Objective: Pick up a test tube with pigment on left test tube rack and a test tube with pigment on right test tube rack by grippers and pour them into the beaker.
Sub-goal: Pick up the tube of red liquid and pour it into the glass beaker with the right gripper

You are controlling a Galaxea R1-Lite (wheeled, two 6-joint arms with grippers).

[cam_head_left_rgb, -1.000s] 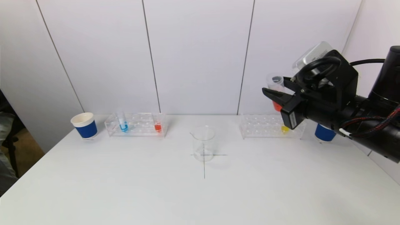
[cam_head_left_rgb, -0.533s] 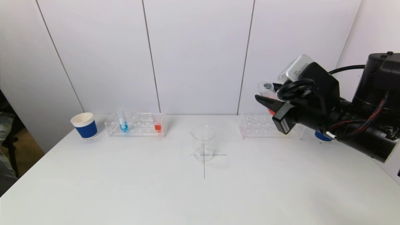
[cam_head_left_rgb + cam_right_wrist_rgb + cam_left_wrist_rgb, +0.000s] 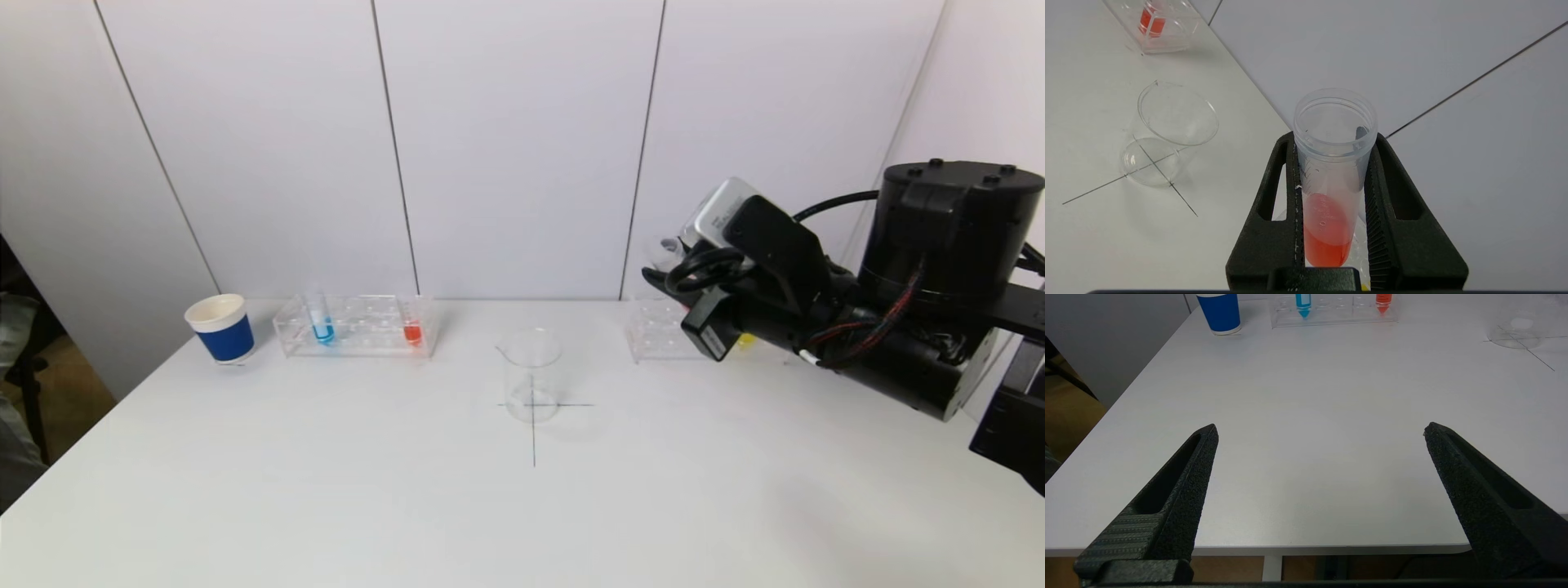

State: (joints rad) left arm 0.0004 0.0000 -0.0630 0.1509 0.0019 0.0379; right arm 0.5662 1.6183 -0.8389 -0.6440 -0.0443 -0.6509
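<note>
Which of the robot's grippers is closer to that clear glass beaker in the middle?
Right. The right gripper, clamping a clear test tube of orange pigment, hovers above the table just right of the clear glass beaker. The left gripper waits open at the table's near edge, well back.

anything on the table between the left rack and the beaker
No: in the head view only bare white table lies between the left test tube rack and the beaker. The right gripper holds the orange-liquid tube off to the right.
</note>
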